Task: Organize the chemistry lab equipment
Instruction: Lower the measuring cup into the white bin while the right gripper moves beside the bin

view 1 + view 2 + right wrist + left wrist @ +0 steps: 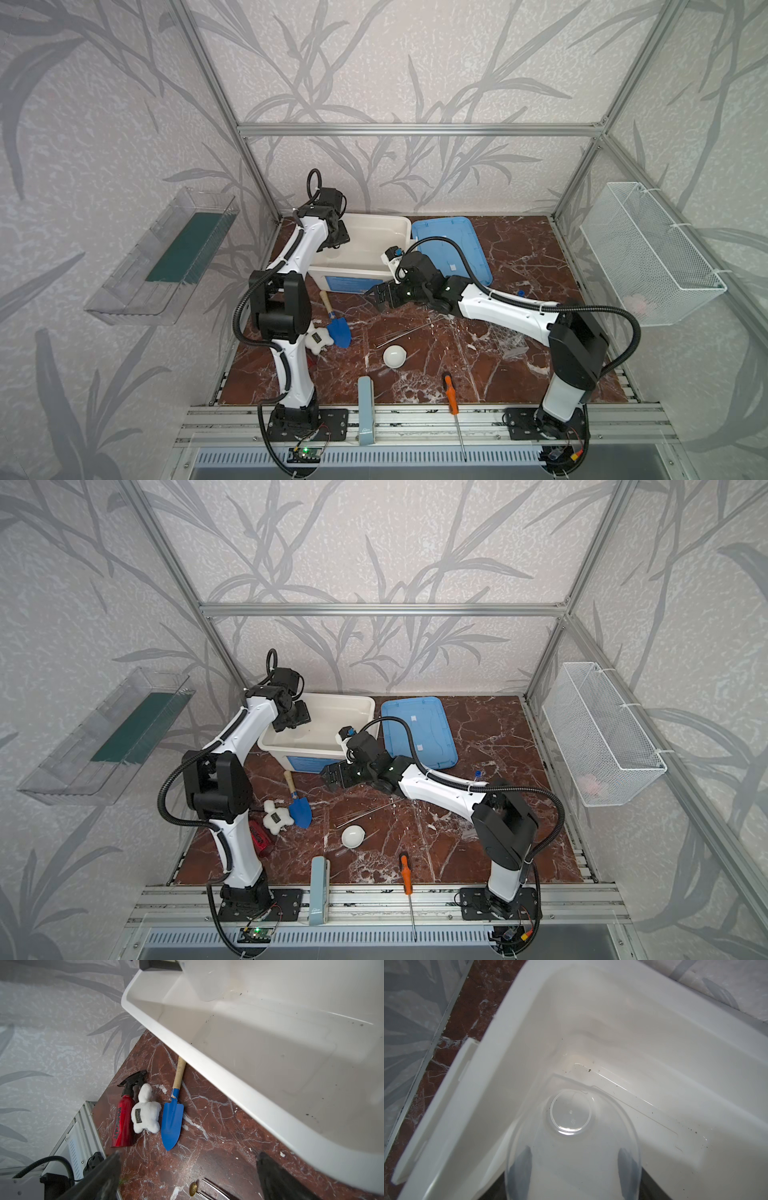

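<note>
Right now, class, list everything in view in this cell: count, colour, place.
bin: one, white, back of table
lid: one, blue, beside bin
beaker: one, clear, inside bin
dish: one, white, table centre
rods: several, silvery, behind dish
tube rack: one, clear, table's right side
test tube: one seen, blue-capped, near lid
trowel: one, blue, before bin
plush toy: one, white, beside trowel
spray bottle: one, red, beside toy
screwdriver: one, orange-handled, front edge
block: one, grey-blue, front rail
basket: one, white wire, right wall
tray: one, clear, left wall
left gripper: black, closed on beaker
right gripper: black, open, before bin
</note>
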`<state>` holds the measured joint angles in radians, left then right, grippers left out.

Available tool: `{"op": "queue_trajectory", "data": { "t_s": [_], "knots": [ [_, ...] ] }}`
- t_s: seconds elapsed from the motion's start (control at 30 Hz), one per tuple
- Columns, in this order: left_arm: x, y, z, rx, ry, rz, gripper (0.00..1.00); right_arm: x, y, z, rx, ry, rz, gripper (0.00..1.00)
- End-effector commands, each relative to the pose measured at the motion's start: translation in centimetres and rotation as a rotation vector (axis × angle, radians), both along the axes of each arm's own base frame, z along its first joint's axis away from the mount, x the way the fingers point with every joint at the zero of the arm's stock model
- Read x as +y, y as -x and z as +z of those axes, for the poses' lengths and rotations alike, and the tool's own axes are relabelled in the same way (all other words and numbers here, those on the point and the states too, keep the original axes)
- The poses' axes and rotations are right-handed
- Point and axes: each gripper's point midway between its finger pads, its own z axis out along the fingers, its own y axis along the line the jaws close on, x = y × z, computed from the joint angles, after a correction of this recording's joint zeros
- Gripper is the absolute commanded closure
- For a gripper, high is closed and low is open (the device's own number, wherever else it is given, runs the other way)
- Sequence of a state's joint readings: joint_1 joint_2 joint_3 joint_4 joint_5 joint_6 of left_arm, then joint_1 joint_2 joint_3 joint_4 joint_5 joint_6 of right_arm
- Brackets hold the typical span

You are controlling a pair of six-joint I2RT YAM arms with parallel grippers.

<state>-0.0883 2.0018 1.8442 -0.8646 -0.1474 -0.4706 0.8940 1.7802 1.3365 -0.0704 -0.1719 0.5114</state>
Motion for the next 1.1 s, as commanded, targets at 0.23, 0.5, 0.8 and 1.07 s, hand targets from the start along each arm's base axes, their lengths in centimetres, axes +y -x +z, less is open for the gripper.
{"op": "queue_trajectory", "data": {
  "t_s": [0.23,0.5,0.8,1.07],
  "knots": [
    [-1.1,-1.6,0.1,-0.029,0.067,0.0,0.34,-1.1,-5.4,2.0,-0.046,-0.029,-0.123,0.01],
    [-0.7,-2.6,-0.9,-0.001,0.032,-0.001,0.32,-2.4,-4.4,2.0,-0.032,-0.038,-0.145,0.01],
    [-0.7,-2.7,-4.0,0.067,0.04,0.011,0.3,-3.8,-3.7,2.4,-0.045,-0.034,-0.166,0.01],
    [-0.5,-2.8,-6.3,0.105,0.03,0.011,0.29,-5.0,-3.4,3.9,-0.088,-0.074,-0.204,0.02]
  ]
}}
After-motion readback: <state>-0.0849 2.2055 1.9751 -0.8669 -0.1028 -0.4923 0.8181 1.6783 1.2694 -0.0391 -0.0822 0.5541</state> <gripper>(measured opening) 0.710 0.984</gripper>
